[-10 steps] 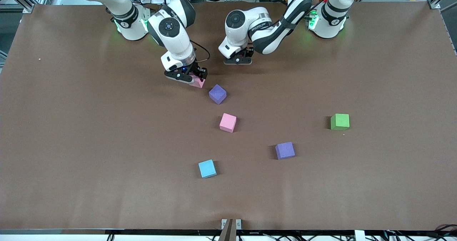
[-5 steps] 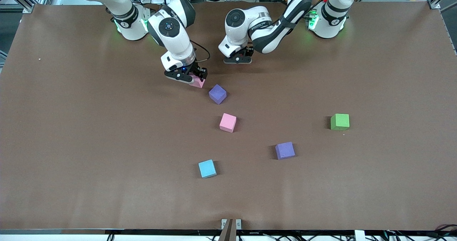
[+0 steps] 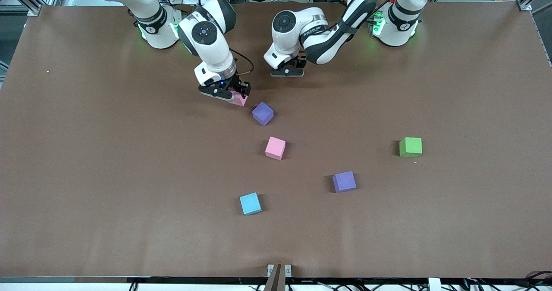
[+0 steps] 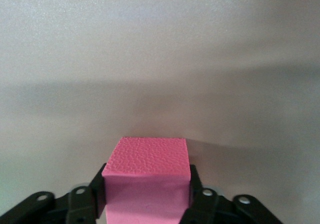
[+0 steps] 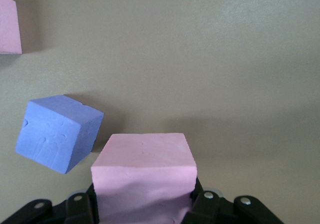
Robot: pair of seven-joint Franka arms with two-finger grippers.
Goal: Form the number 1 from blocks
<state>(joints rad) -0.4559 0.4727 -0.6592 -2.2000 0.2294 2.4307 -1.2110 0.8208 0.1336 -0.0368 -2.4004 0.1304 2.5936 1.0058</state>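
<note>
Almost nothing has moved on the brown worktop [image 3: 86, 153], so the number 1 is not made yet. The right hand [image 3: 235, 93], upper middle, stays pinching a pale pink block [image 3: 238, 99] low beside a purple block [image 3: 262, 113]. The left hand [image 3: 288, 72] pinches a bright pink block [image 4: 146, 176]. I see no writing to read.

In the front view the right gripper [image 3: 230, 93] covers most of the pale pink cube [image 3: 238, 98]; only one corner shows. The left gripper [image 3: 288, 70] hides its deep pink cube entirely there, and that cube [image 4: 147, 184] is cut off by the left wrist picture's edge. The second pale pink cube [image 5: 9, 24] is cut by the right wrist picture's edge. Both arms' shoulders run off the front view's top.
</note>
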